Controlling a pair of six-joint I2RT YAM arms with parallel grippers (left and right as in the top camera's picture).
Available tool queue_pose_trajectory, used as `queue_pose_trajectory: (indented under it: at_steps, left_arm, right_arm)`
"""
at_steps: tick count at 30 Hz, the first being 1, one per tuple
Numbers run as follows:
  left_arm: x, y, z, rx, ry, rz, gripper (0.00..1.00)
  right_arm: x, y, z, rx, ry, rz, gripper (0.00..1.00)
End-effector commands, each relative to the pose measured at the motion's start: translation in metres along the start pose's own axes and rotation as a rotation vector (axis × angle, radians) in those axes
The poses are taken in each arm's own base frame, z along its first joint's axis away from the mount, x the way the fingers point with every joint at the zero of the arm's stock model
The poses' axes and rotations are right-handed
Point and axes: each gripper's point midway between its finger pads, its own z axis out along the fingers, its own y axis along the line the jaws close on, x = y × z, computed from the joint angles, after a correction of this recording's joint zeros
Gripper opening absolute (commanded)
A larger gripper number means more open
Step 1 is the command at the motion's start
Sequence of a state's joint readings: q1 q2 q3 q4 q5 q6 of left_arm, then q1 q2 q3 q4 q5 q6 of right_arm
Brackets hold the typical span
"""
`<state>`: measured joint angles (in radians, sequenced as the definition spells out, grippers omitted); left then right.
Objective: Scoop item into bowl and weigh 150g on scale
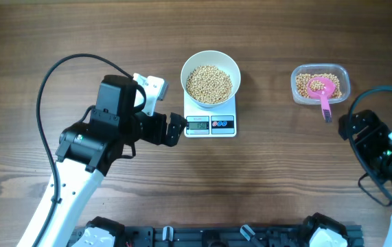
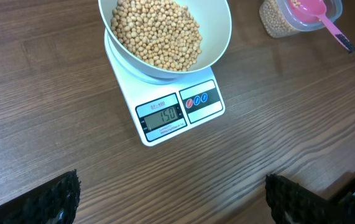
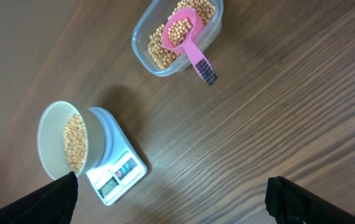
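One left gripper near scale's left edge.

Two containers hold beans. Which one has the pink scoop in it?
The clear plastic tub on the right: the pink scoop rests in its beans. The white bowl on the scale holds beans only.

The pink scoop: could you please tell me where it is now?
In the overhead view, the pink scoop rests in the clear tub on the right side, well right of the scale and bowl.
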<state>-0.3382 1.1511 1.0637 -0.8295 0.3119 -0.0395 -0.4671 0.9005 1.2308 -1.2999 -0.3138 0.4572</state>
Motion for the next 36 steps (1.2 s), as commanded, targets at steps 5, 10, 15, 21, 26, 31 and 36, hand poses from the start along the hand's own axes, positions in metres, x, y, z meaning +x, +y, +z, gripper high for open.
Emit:
queue_pose_trajectory:
  at_steps: [5, 10, 15, 21, 26, 31, 36]
  left_arm:
    - [-0.002, 0.000, -0.002, 0.006, -0.010, -0.007, 1.00]
    - [-0.002, 0.000, -0.002, 0.006, -0.010, -0.007, 1.00]
    - [-0.002, 0.000, -0.002, 0.006, -0.010, -0.007, 1.00]
    - [-0.002, 0.000, -0.002, 0.006, -0.010, -0.007, 1.00]
    - [-0.002, 0.000, -0.002, 0.006, -0.010, -0.007, 1.00]
    - [-0.002, 0.000, -0.002, 0.006, -0.010, -0.007, 1.00]
    - [-0.002, 0.000, -0.002, 0.006, -0.010, -0.007, 1.00]
  right_arm:
    - [0.001, 0.002, 0.000, -0.008, 0.005, 0.107, 1.00]
    - [0.008, 0.000, 0.004, 0.002, 0.054, 0.124, 1.00]
    - [0.001, 0.002, 0.005, -0.008, 0.034, -0.014, 1.00]
    - [-0.018, 0.013, -0.005, -0.044, -0.099, -0.217, 1.00]
    - [-0.027, 0.036, -0.025, -0.105, -0.328, -0.521, 1.00]
    - [-0.013, 0.044, -0.023, -0.186, -0.478, -0.678, 1.00]
    - [-0.002, 0.031, 0.001, -0.230, -0.602, -0.702, 1.00]
